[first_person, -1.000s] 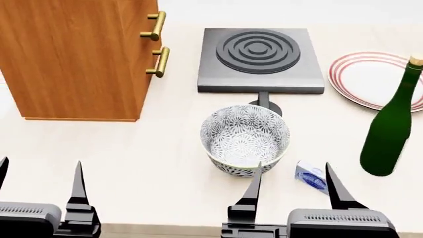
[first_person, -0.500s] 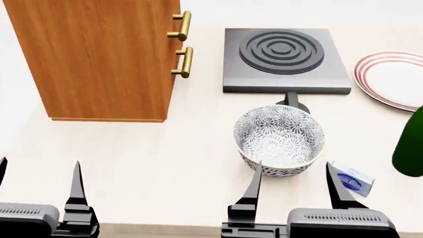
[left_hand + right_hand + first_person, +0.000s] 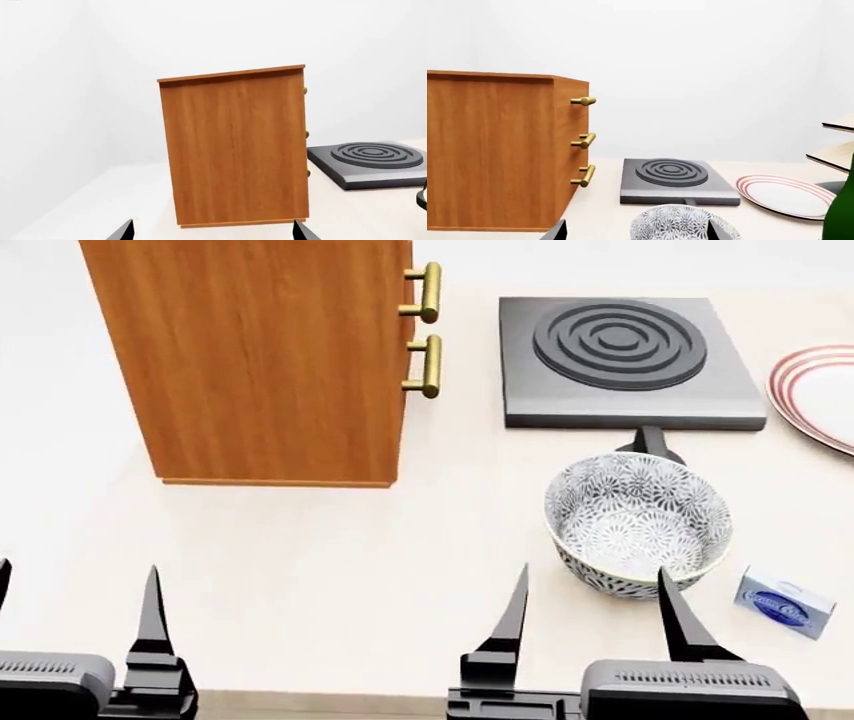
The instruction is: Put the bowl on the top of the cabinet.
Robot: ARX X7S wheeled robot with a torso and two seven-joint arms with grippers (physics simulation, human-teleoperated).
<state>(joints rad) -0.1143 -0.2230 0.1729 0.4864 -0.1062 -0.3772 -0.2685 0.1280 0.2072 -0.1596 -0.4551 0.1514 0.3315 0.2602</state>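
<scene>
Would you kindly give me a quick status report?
Both grippers, left and right, open, empty. Bowl on table, just ahead of right gripper. Cabinet ahead-left; nothing between.

The bowl (image 3: pixel 638 525) is white with a dense grey floral pattern inside and out. The cabinet (image 3: pixel 260 360) is orange-brown wood grain with gold handles (image 3: pixel 423 292). The hotplate (image 3: pixel 623 358) is dark grey with concentric rings. The plate (image 3: pixel 817 395) is white, ringed in red. The small box (image 3: pixel 787 602) is pale blue. The table (image 3: pixel 307 560) is cream.
</scene>
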